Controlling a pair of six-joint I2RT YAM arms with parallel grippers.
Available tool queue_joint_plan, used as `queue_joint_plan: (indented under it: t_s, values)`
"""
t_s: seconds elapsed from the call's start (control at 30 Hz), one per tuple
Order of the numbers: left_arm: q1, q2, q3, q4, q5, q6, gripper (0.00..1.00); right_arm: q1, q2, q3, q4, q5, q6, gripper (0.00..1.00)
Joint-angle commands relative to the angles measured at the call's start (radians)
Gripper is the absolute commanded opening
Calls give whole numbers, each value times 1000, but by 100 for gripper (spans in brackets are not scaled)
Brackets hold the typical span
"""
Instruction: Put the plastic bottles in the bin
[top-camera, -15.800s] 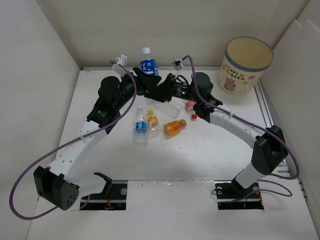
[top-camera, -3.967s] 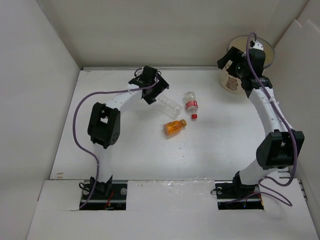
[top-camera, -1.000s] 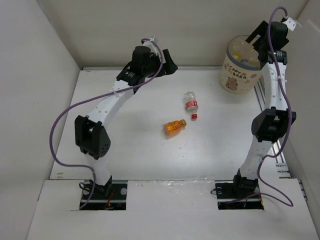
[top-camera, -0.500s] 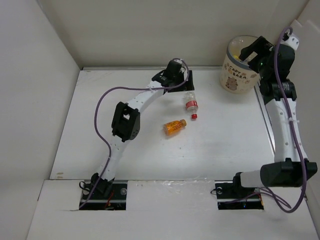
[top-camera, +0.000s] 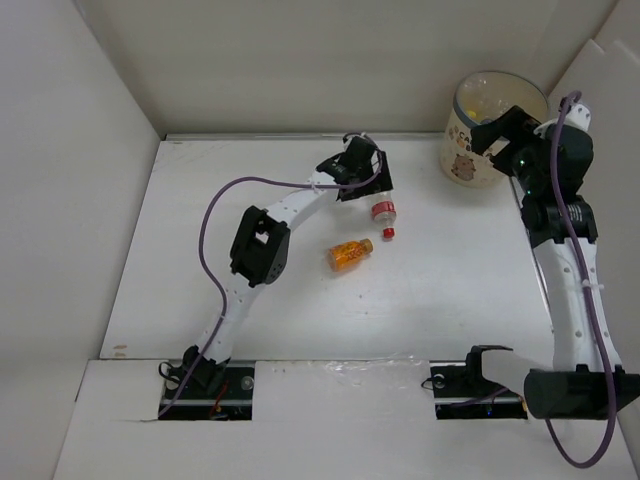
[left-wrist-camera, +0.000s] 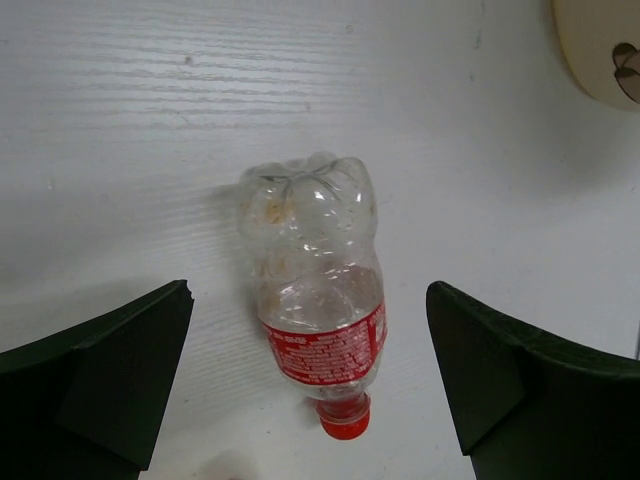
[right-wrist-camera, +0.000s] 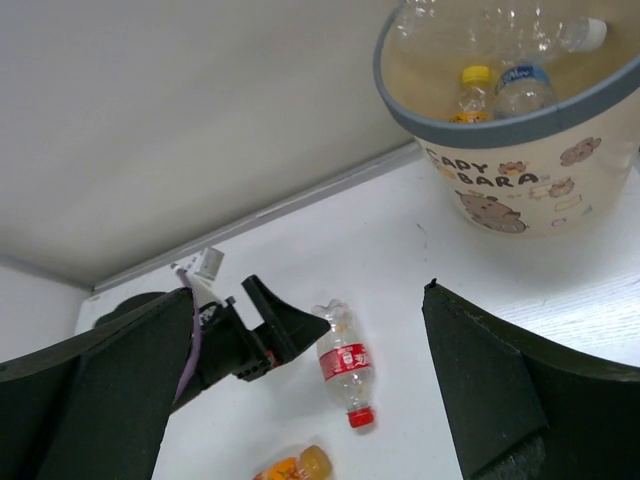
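Left end effector hangs, jaws wide apart, above the red-labelled bottle lying toward the tabletop's far edge. Reaching step, I'd say; next it needs to drop, close on the body, then carry to the bin in the far right corner.

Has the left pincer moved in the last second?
Yes. The left pincer has swung right, toward the bin, and away from the back of the table. It now hangs open over the red-labelled bottle.
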Motion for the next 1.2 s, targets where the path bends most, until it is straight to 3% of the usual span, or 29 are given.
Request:
queue_joint_plan:
  t_s: [0.0, 0.27, 0.4, 0.53, 0.6, 0.73, 0.77, 0.9, 1.0, 1.17]
  values:
    - [-4, 22, 40, -33, -91, -60, 100, -2, -74, -5, 48, -44, -4, 100]
    - [-4, 130, 142, -11, -62, -103, 95, 8, -166, -54, 39, -121, -4, 100]
    - [-4, 143, 142, -11, -62, -138, 85, 18, -175, -83, 39, -130, -4, 100]
    - [-4, 143, 142, -51, -121, -160, 55, 28, -195, -108, 39, -152, -4, 100]
    - [-4, 131, 119, -62, -144, -169, 45, 42, -195, -119, 48, -161, -4, 100]
    - [-4, 108, 90, -62, -145, -178, 14, 76, -186, -131, 48, -161, -4, 100]
    - [-4, 108, 90, -62, -145, -178, 1, 91, -186, -146, 63, -161, -4, 100]
    - [-4, 38, 49, -55, -155, -134, 0, 128, -126, -185, 100, -228, -72, 100]
    - [5, -103, -68, 24, -166, -94, 0, 137, -68, -217, 121, -346, -119, 100]
    - [16, -309, -146, 62, -91, 38, 0, 137, -43, -338, 331, -538, -129, 100]
